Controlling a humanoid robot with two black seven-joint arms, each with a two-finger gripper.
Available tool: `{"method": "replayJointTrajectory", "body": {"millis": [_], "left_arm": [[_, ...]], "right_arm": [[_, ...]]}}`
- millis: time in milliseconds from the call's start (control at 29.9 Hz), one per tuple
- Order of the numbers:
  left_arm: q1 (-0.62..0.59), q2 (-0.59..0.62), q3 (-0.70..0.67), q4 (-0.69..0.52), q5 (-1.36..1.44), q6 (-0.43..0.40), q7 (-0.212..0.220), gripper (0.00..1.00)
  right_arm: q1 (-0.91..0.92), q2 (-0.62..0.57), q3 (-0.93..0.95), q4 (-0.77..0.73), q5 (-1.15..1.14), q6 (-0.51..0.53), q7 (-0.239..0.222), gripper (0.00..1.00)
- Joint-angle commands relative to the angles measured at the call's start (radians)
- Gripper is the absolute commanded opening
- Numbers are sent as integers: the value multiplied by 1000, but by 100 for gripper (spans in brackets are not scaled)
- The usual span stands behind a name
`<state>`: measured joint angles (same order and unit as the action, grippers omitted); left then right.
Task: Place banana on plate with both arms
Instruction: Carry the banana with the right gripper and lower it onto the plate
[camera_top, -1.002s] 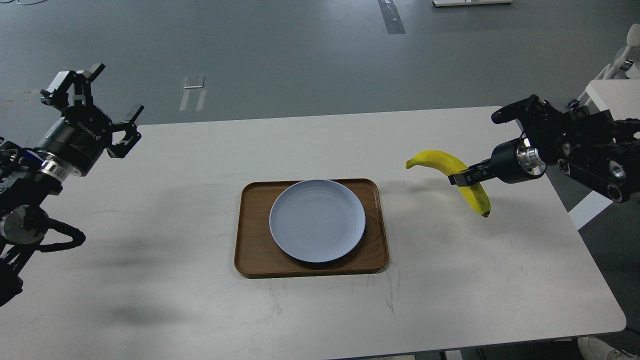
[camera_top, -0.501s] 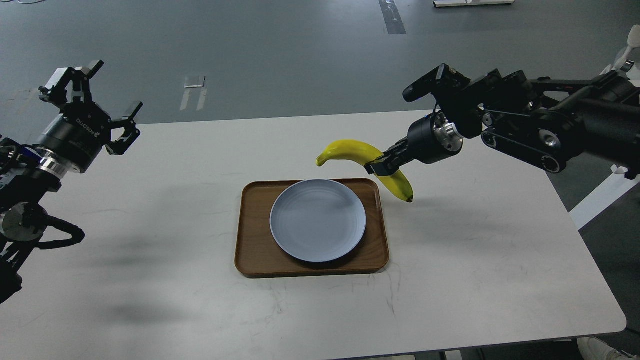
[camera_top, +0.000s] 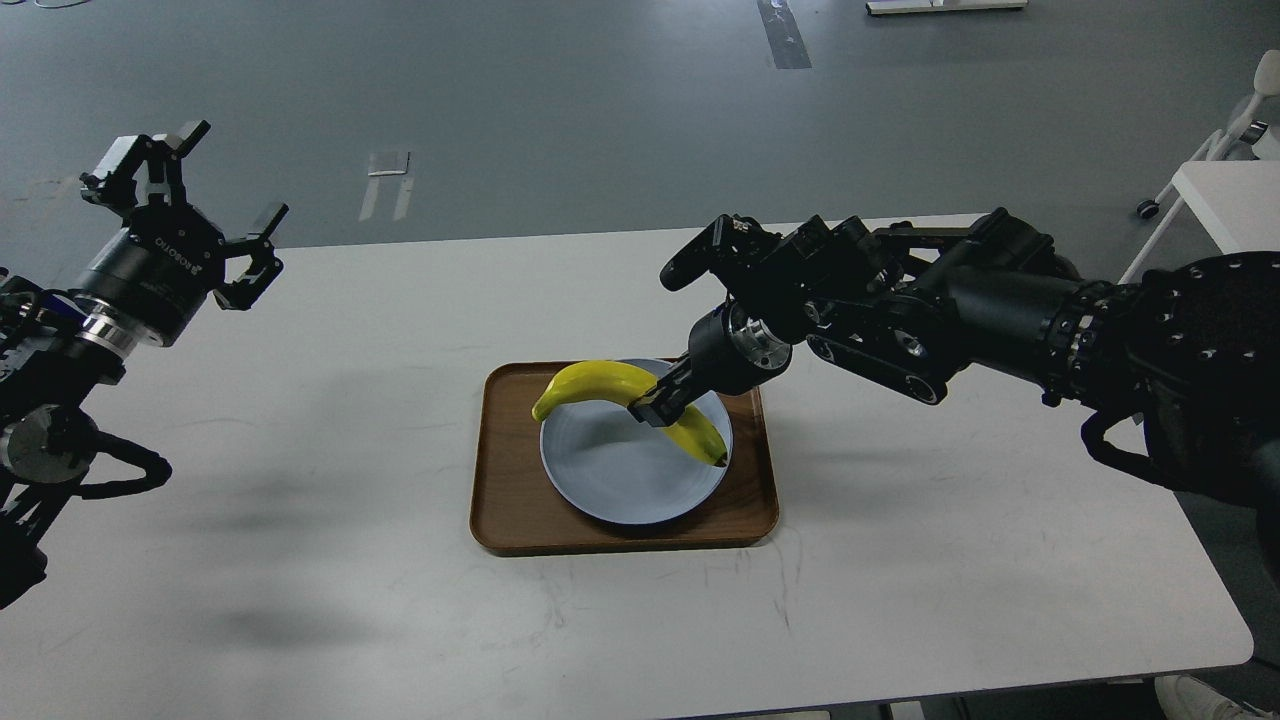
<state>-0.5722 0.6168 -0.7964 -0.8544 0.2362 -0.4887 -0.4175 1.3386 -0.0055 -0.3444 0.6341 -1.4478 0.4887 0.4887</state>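
The yellow banana (camera_top: 600, 385) is held over the pale blue-grey plate (camera_top: 610, 480), curved with its dark tip at the plate's right rim. My right gripper (camera_top: 652, 408) is shut on the banana's middle, its arm reaching in from the right. Whether the banana touches the plate I cannot tell. My left gripper (camera_top: 185, 205) is open and empty, raised at the far left, well away from the plate.
The plate sits on a rectangular brown wooden tray (camera_top: 510, 500) in the middle of the white table (camera_top: 900, 560). A white stand (camera_top: 1220, 190) is off the table at the far right. Grey floor lies beyond the far edge.
My right arm has carried the banana leftward and down, from above the table's right side to over the plate. The left arm has barely moved.
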Motion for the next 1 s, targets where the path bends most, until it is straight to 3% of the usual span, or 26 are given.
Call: {"method": "replayJointTrajectory", "body": {"millis": [0, 134, 200, 735, 835, 969], "left_arm": [[0, 3, 0, 0, 0, 0, 0, 98], [0, 3, 0, 0, 0, 0, 0, 98], [-2, 3, 0, -2, 0, 0, 0, 98], [-2, 17, 0, -5, -1, 0, 0, 98], [-2, 17, 0, -6, -1, 0, 0, 98], [-2, 18, 0, -6, -1, 0, 0, 98]], "right_arm": [[-18, 5, -11, -45, 1, 0, 0, 0], [-19, 5, -13, -60, 1, 0, 0, 1], [-19, 5, -15, -60, 1, 0, 0, 10], [-22, 5, -15, -45, 119, 0, 0, 19], [-24, 5, -15, -45, 121, 0, 0, 33], [-27, 5, -16, -45, 124, 0, 0, 42]]}}
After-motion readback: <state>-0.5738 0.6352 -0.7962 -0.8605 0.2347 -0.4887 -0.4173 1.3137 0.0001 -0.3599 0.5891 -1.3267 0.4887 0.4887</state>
